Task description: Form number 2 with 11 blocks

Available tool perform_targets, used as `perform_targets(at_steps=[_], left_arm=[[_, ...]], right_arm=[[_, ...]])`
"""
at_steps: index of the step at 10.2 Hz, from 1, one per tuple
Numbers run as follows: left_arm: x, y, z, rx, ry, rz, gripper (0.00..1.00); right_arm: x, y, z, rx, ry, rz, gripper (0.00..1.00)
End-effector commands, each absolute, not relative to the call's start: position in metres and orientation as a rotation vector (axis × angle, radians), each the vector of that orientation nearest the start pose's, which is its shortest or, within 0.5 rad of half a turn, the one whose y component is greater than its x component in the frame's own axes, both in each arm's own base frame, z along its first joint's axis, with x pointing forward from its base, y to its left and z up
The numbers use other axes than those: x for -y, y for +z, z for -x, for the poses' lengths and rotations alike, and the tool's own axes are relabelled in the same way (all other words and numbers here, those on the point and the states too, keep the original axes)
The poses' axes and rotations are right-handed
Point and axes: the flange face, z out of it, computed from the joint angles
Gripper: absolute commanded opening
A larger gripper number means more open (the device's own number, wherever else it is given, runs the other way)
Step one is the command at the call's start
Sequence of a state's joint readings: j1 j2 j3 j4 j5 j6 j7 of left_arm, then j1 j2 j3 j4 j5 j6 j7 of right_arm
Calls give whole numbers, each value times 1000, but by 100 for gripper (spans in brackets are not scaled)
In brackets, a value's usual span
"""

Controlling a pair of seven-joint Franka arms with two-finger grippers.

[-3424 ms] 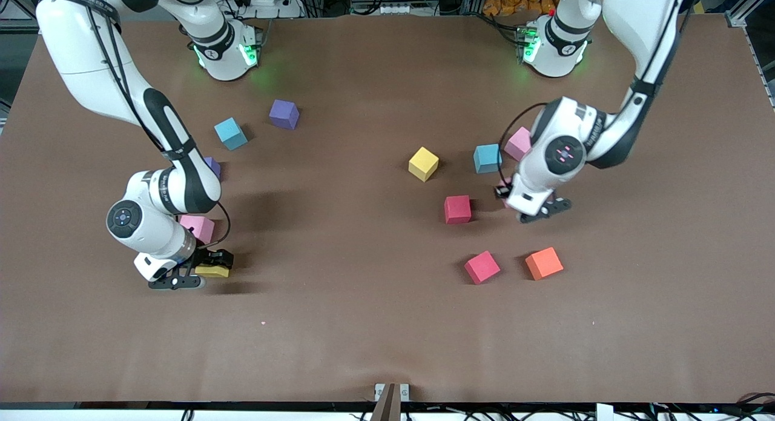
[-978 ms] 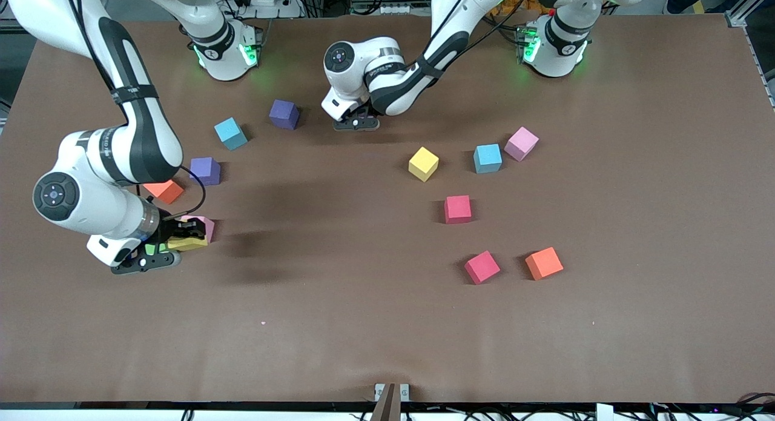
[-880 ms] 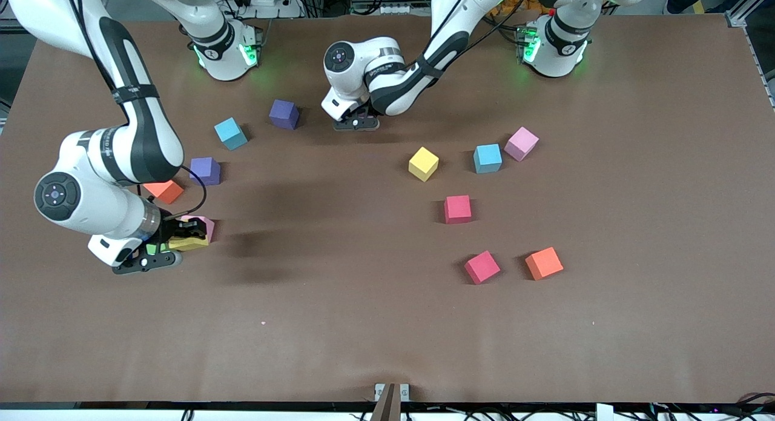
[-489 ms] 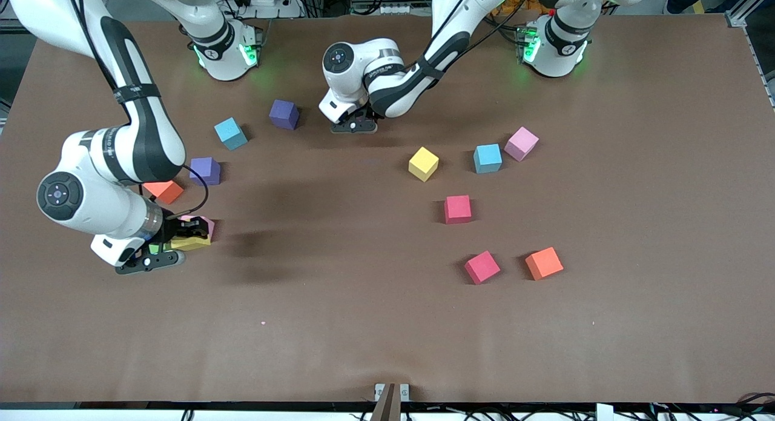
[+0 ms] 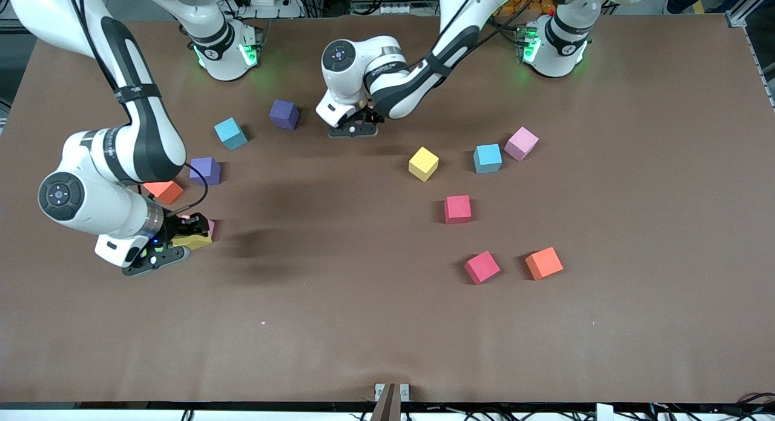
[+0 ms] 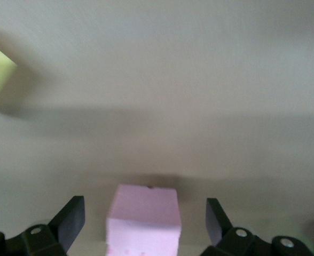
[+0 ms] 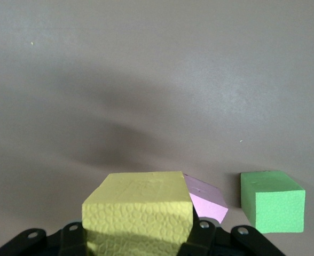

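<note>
— Left gripper?
— Low over the table, in the upper middle of the frame, near a dark purple block. Fingers let go and wide apart, one on each side of a pink block, not touching it.
— Right gripper?
— Halfway down the frame, at the right arm's end. Squeezed tight on a yellow block. Just beside it, a second pink block and a green block.
— Other blocks?
— Spread out one by one. Near the right arm: cyan, purple, orange. Toward the left arm's end: yellow, cyan, light pink, two red, orange.
</note>
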State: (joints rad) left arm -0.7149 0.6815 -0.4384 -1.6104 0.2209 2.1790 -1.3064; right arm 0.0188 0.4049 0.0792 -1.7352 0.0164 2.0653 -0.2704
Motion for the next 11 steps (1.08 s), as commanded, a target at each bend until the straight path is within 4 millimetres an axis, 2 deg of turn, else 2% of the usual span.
perform_targets(at_steps=[1, 3, 5, 6, 9, 10, 11], left_arm=[[565, 291, -367, 489, 99, 3060, 100], [506, 294, -431, 756, 70, 2990, 100], [451, 291, -484, 844, 34, 2951, 100], [432, 286, -501, 820, 24, 2951, 100], [393, 272, -531, 597, 48, 3019, 100], [382, 264, -535, 523, 44, 3051, 100], [380, 255, -529, 448, 39, 3081, 100]], right_arm=[[-76, 349, -634, 696, 109, 2985, 60], [-78, 347, -634, 932, 100, 2909, 60], [-93, 346, -630, 1246, 79, 2778, 62], [-109, 345, -626, 1287, 90, 2747, 62], [-173, 344, -610, 1428, 81, 2655, 61], [-204, 345, -599, 1510, 57, 2624, 61], [-223, 335, -581, 1589, 55, 2604, 61]])
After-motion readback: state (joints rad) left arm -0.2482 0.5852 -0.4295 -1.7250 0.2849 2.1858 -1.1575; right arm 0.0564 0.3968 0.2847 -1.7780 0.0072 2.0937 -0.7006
